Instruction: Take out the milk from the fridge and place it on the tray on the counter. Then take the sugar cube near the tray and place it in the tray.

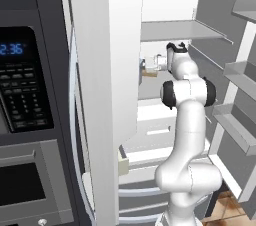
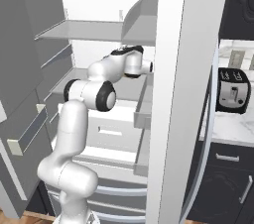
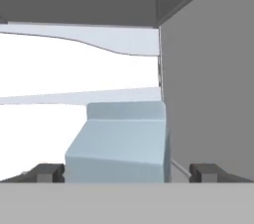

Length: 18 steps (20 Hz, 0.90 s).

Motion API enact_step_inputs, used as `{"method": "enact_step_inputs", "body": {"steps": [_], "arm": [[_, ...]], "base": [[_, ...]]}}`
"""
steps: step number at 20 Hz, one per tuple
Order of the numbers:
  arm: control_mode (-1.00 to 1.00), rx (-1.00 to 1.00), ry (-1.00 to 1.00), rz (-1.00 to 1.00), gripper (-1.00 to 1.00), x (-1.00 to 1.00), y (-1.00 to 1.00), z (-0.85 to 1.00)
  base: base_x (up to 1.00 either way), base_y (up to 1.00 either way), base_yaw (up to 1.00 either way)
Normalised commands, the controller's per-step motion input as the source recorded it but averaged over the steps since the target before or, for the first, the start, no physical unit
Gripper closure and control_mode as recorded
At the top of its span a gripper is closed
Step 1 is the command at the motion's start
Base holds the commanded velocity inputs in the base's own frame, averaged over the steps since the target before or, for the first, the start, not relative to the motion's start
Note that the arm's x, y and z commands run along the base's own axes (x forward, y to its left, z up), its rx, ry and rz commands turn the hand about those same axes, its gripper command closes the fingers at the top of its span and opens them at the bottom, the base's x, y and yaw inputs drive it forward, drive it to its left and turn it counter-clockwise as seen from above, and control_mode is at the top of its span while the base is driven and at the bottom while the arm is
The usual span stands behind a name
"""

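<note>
gripper (image 3: 126,172) in fridge (image 1: 170,30), jaws wide either side of milk (image 3: 119,143), not closed yet.
carton on shelf by grey wall; prob light, thin-walled, smooth — grip flat sides below gable, gently.

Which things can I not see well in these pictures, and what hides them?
- Milk: hand view, base hidden behind the pincer's own grey body.
- Whether the pincer touches the milk: hand view, only the fingertips rise, one on each side.
- Milk in the left base view: partly hidden behind the fridge wall.
</note>
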Motion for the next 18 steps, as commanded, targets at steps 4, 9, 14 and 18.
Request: {"method": "enact_step_inputs", "body": {"steps": [4,9,14,18], "arm": [[-1.00,0.00,0.00,-0.15,-1.00,0.02,0.21,0.00],[-1.00,0.00,0.00,-0.04,1.00,0.09,0.01,0.00],[-1.00,0.00,0.00,0.00,1.00,0.00,-0.02,0.00],[-1.00,0.00,-0.01,0.00,1.00,-0.18,0.00,0.01]], "base": [[0.00,0.00,0.00],[0.00,0.00,0.00],[0.00,0.00,0.00],[0.00,0.00,0.00]]}}
